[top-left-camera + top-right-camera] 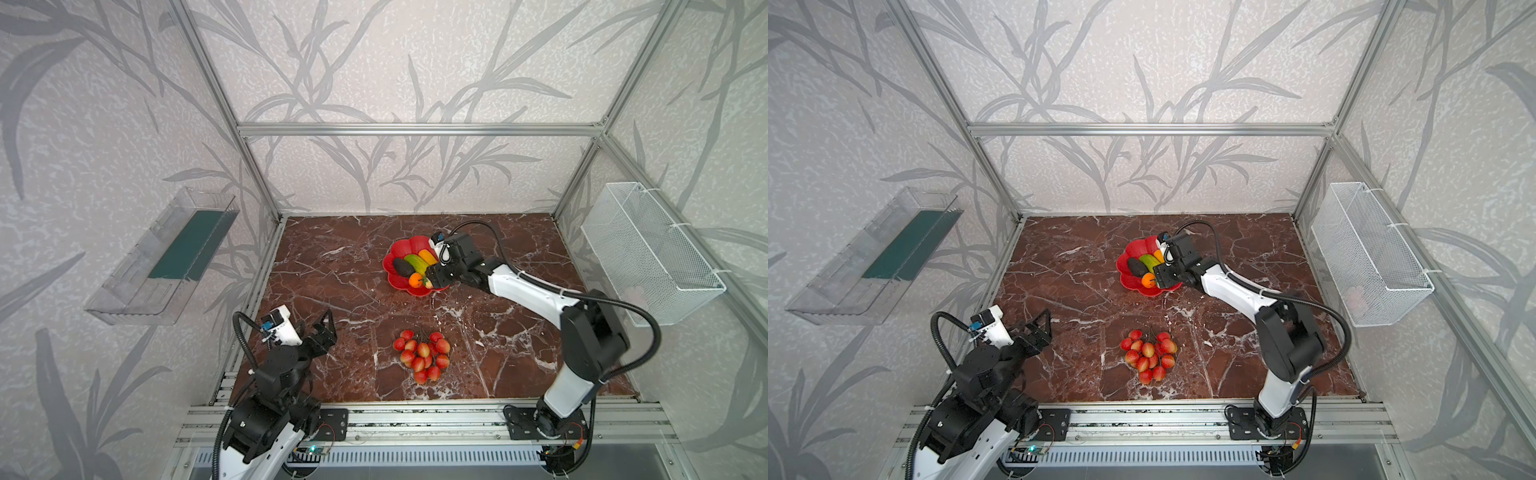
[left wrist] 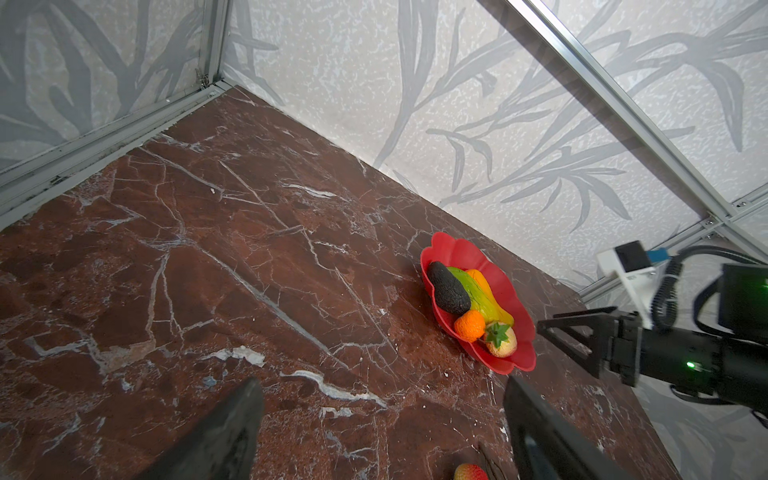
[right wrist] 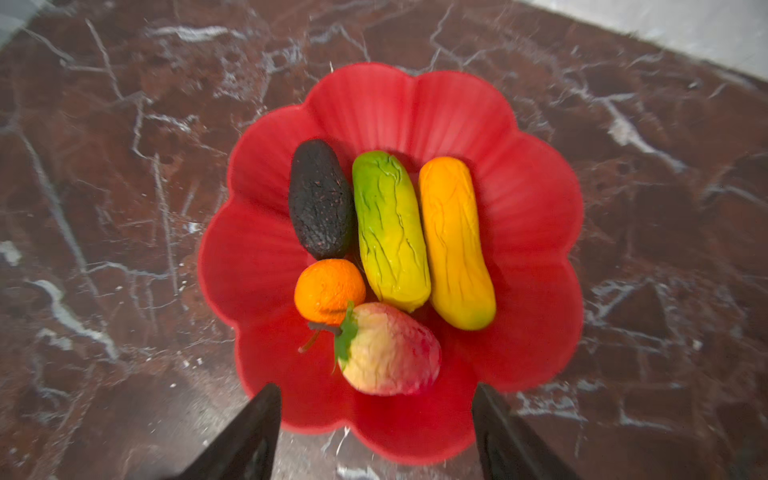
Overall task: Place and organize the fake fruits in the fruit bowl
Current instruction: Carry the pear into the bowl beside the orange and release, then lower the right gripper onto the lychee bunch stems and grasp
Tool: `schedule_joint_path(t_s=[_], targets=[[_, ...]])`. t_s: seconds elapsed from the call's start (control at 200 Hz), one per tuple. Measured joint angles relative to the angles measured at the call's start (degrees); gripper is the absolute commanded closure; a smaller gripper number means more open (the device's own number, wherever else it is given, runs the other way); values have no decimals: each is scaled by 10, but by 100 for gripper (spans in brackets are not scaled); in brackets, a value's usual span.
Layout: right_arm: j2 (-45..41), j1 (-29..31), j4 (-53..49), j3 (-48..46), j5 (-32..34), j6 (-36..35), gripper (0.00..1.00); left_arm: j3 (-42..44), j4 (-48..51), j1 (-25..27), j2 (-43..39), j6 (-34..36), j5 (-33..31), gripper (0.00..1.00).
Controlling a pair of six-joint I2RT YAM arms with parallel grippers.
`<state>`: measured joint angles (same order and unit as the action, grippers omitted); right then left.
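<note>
The red flower-shaped fruit bowl [image 1: 401,245] [image 3: 374,108] sits at the middle back of the marble table. In it lie a dark avocado [image 3: 320,199], a green-yellow oblong [image 3: 390,228], a yellow-orange oblong [image 3: 455,241], a small orange ball [image 3: 328,289] and a pink peach-like fruit [image 3: 388,349]. My right gripper [image 3: 376,392] [image 1: 434,279] hovers open over the bowl's near rim, just in front of the peach, holding nothing. A bunch of red berries [image 1: 424,355] [image 1: 1149,354] lies on the table nearer the front. At the front left, my left gripper [image 1: 326,328] [image 2: 382,382] stands open and empty.
A clear plastic tray [image 1: 166,257] hangs on the left wall and a white wire-mesh basket [image 1: 652,249] on the right wall. Aluminium rails [image 1: 415,419] run along the table's front edge, and frame posts stand at its back corners.
</note>
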<state>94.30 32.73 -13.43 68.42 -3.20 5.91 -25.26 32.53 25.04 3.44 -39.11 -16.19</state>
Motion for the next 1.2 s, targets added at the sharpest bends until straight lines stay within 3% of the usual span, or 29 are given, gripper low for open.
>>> schedule_joint_path(t_s=[0.22, 0.495, 0.725, 1.015, 1.2], targets=[[-214, 46, 2, -170, -11, 53, 30, 2, -12, 0, 0, -2, 1, 9], [-314, 140, -26, -318, -13, 140, 33, 14, -24, 0, 0, -5, 9, 9], [-316, 166, -30, -319, -2, 157, 34, 15, -27, 0, 0, -8, 14, 9], [-180, 172, -52, -198, -32, 129, 38, 15, -28, 0, 0, -15, 19, 9], [-169, 188, -65, -192, -34, 127, 38, 15, -28, 0, 0, -16, 24, 9]])
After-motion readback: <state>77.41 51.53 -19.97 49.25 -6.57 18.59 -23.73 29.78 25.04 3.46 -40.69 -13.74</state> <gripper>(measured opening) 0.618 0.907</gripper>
